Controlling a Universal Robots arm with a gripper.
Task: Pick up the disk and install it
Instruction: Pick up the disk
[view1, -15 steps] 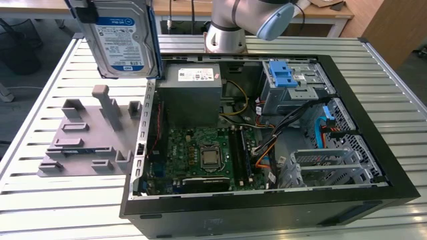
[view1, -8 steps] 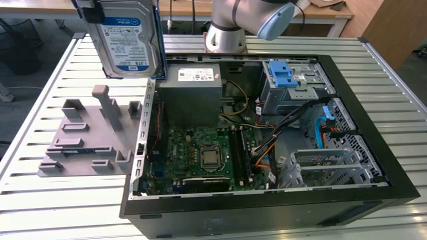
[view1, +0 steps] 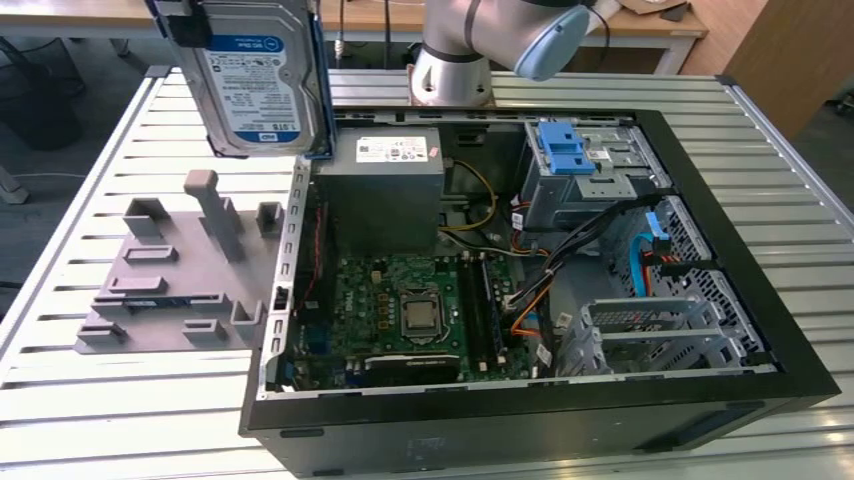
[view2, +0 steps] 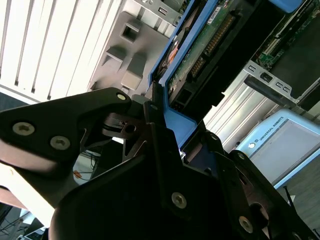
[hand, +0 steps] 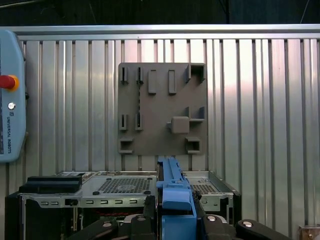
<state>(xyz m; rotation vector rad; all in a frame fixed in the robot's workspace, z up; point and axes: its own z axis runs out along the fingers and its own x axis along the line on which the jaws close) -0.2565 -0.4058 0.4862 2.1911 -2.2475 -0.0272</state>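
Observation:
The disk, a silver drive with a white-and-blue label and blue side rails, hangs upright in the air at the exterior view's upper left, above the grey stand and beside the open computer case. In the second wrist view my gripper is shut on the disk's blue rail, and the disk's green circuit board faces the camera. In the first wrist view the rail of the disk rises edge-on from my gripper, with the stand directly beyond it.
Inside the case, a grey power-supply box sits at the back, a drive cage with a blue latch at the back right, and the motherboard in the middle. A teach pendant lies on the slatted metal table.

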